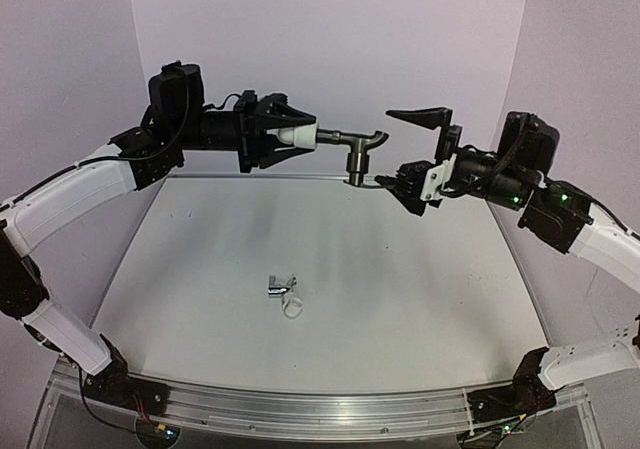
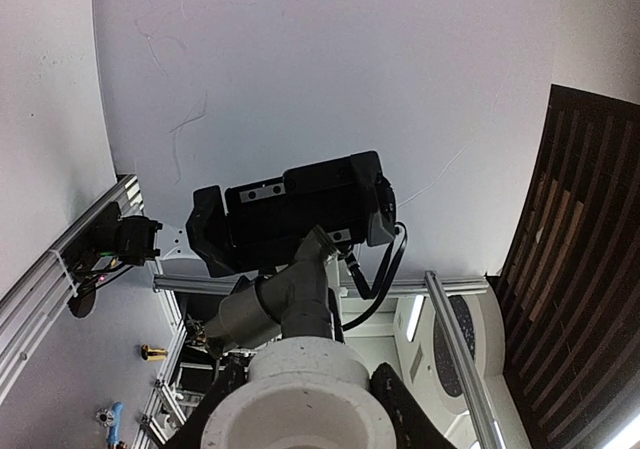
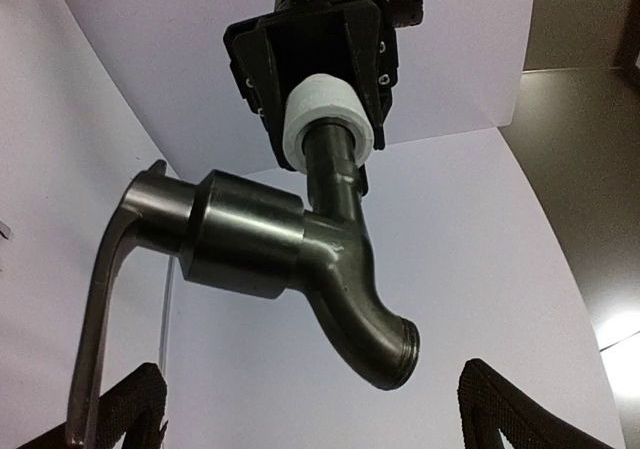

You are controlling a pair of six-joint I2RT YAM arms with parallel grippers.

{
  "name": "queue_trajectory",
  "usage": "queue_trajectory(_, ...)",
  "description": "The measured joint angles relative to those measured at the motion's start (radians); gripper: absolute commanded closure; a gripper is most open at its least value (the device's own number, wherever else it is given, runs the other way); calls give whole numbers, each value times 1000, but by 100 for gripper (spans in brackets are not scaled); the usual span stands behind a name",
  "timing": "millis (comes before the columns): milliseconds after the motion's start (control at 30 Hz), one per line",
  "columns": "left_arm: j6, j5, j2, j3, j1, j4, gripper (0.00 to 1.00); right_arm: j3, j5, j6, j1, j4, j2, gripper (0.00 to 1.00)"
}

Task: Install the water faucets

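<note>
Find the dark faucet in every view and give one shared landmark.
Top external: dark faucet in mid-air at upper centre.
Left wrist: lower centre, just above the white fitting.
Right wrist: fills the centre, spout pointing down-right.
Shared landmark: the white fitting around its stem.

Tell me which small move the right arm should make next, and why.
Probably ease the right gripper forward to grasp the black faucet: its jaws stand wide open, the faucet between them, while the left gripper holds the white fitting with the stem in it.
</note>
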Motion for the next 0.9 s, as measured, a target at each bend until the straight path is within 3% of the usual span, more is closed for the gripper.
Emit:
queue_trajectory(267,-18,-4,1,-3,0,28,100,-4,-61,-43,3,141,16,2)
queue_trajectory(900,-63,-20,30,-24,0,119,100,-41,-135,-109,25,162,41,2)
